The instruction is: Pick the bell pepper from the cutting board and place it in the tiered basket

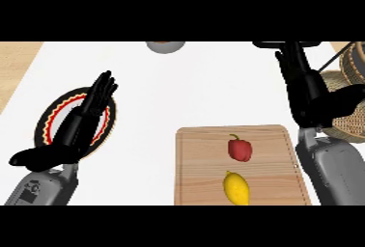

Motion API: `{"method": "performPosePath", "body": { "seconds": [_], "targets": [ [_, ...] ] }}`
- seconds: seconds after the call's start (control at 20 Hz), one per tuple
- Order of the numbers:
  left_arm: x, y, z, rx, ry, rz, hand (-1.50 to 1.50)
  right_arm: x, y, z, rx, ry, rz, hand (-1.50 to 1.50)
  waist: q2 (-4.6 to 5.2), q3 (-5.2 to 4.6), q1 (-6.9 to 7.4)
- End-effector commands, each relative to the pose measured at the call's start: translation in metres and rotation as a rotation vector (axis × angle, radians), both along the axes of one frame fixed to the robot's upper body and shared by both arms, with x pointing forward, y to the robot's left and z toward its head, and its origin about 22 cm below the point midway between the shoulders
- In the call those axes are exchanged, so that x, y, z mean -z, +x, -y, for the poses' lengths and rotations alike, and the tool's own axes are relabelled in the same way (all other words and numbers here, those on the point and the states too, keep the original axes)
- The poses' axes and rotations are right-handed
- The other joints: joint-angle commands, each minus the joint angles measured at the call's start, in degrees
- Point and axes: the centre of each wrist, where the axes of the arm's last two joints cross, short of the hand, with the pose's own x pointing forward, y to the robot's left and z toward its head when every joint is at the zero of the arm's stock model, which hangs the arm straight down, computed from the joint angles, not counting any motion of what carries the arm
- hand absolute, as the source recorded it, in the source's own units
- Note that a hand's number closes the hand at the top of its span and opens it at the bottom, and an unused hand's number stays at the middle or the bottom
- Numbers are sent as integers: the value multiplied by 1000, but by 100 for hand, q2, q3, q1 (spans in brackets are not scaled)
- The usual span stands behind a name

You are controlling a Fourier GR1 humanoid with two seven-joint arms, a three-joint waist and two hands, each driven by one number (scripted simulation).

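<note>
Head view: one red bell pepper lies mid cutting board, one yellow lemon-like fruit just below it near the board's bottom edge. Left hand spread over one plate; right hand, fingers straight, empty, beside the tiered basket at counter's right edge; possibly one bowl at top edge.
</note>
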Motion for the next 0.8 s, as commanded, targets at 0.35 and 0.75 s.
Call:
{"method": "performPosePath", "body": {
  "seconds": [0.35,0.75],
  "targets": [
    [23,-9,-88,-451,252,-184,0,100,-63,88,750,-176,-188,150,196,-220,-516],
    [33,-18,-79,-483,298,-251,0,124,-151,12,1049,-162,-91,-150,-13,-191,-143]
  ]
}}
